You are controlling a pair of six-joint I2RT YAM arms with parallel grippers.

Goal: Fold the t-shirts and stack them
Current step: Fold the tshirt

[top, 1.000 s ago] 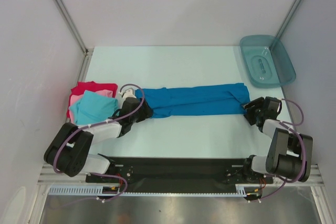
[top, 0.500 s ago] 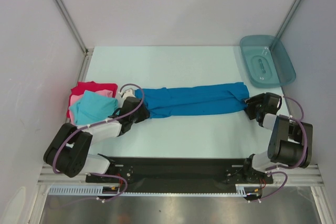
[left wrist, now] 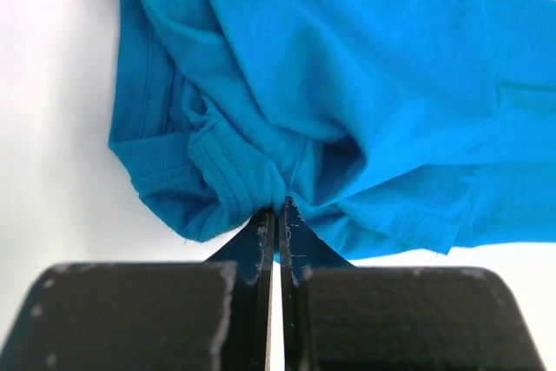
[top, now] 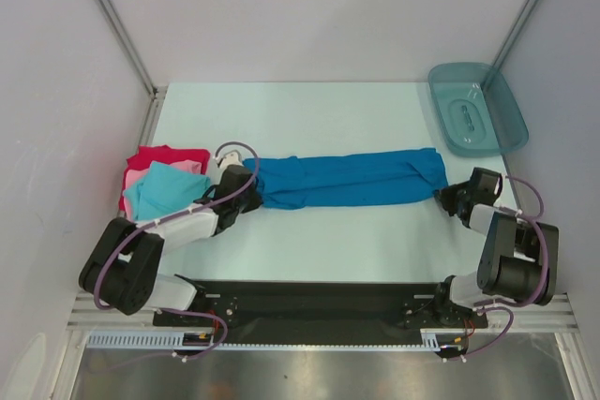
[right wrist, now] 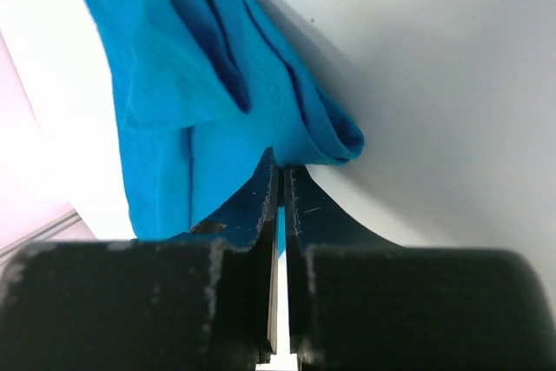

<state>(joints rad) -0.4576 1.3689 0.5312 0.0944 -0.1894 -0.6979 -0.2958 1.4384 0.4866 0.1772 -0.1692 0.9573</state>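
Observation:
The medium blue t-shirt (top: 347, 178) lies as a long narrow strip across the middle of the table. My left gripper (top: 246, 185) is shut on its bunched left end; in the left wrist view the gripper (left wrist: 278, 208) pinches a fold of the blue cloth (left wrist: 347, 67). My right gripper (top: 443, 194) is shut on the strip's right end, and the right wrist view shows the gripper (right wrist: 282, 168) nipping the blue cloth (right wrist: 165, 84) at its edge. At the left, the turquoise t-shirt (top: 164, 190) tops a pile over the pink one (top: 138, 178) and the red one (top: 155, 154).
A teal translucent tray (top: 441, 103) sits at the back right corner. Walls and metal posts close in the table on the left, back and right. The shirt pile lies just behind my left forearm.
Both grippers have gone from open to shut on the two ends of the blue shirt. The left gripper shifted slightly toward the strip's end; the right arm's wrist hardly moved.

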